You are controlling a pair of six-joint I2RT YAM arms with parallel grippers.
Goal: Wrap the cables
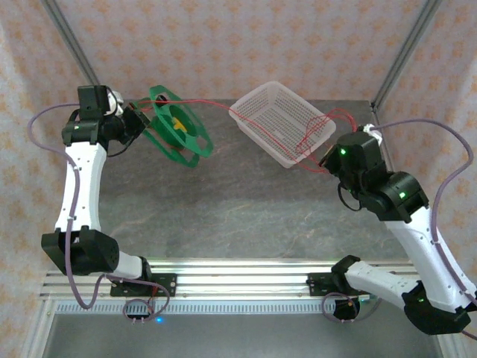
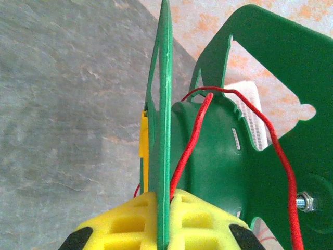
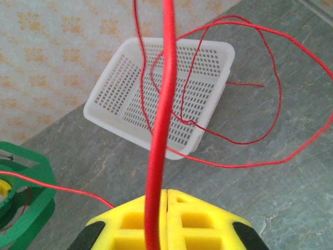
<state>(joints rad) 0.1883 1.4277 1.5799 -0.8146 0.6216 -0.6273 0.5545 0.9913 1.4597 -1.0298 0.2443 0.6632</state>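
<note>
A green reel (image 1: 179, 128) is up in the air at the back left, and my left gripper (image 1: 141, 119) holds it by the edge. In the left wrist view the yellow fingers (image 2: 130, 224) of my left gripper (image 2: 164, 195) are shut on the reel's thin flange (image 2: 165, 104). The red cable (image 2: 195, 133) runs over the hub and down beside the flange. The cable (image 1: 216, 104) leads from the reel across a white basket (image 1: 253, 93) to my right gripper (image 1: 328, 158). My right gripper (image 3: 166, 192) is shut, and the cable (image 3: 161, 104) lies across its left finger, not in the seam.
Loose red loops lie in and beside the basket (image 3: 112, 88), which sits tilted at the back middle. The reel (image 3: 26, 198) shows at the left in the right wrist view. Patterned walls and metal posts close off the back. Grey-purple cords hang from both arms.
</note>
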